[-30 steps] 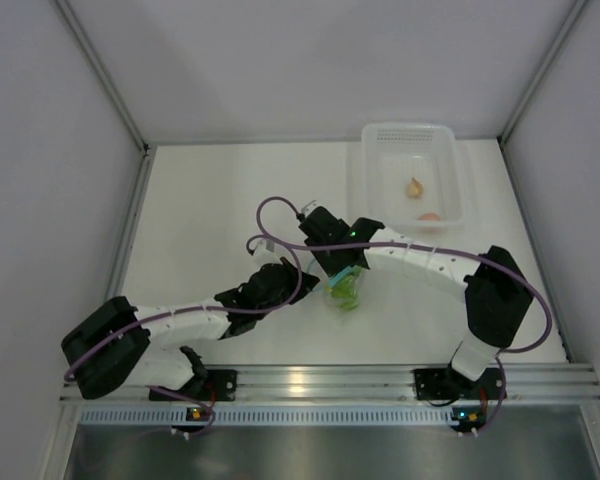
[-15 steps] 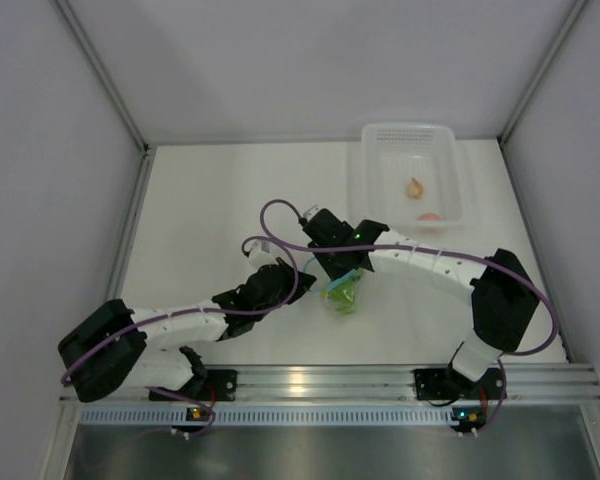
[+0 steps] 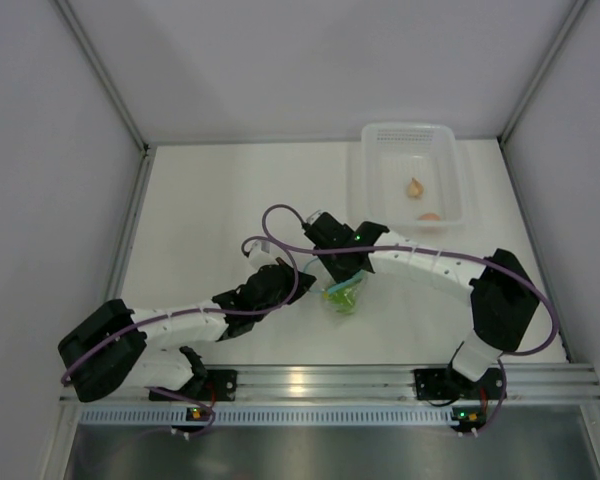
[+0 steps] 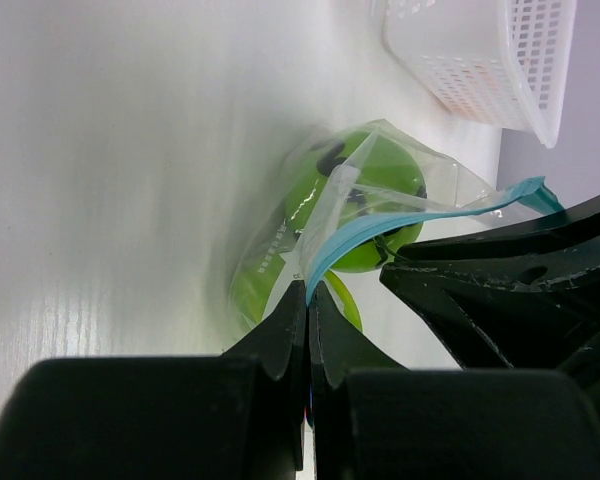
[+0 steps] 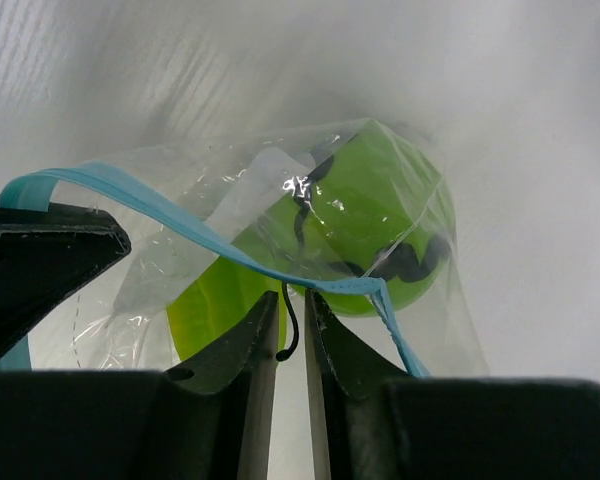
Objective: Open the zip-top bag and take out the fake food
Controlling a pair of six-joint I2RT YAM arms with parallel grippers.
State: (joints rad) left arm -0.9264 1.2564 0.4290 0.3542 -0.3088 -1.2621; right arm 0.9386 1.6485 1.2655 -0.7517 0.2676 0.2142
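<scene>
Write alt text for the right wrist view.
A clear zip-top bag fills the frame, its light blue zip strip running across just above the right gripper, whose two black fingertips stand a narrow gap apart. Inside sits a green ball with a dark zigzag.

Top external: overhead, from behind, far. Wrist cams: close, looking out past own fingertips (image 4: 280, 335); all share zip-top bag (image 3: 342, 296).

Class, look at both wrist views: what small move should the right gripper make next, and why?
Probably close the right gripper fully on the blue strip. Its jaws leave a narrow gap with the strip at their tips, while the left gripper is shut on the same strip, and the green ball sits inside the zip-top bag.
</scene>
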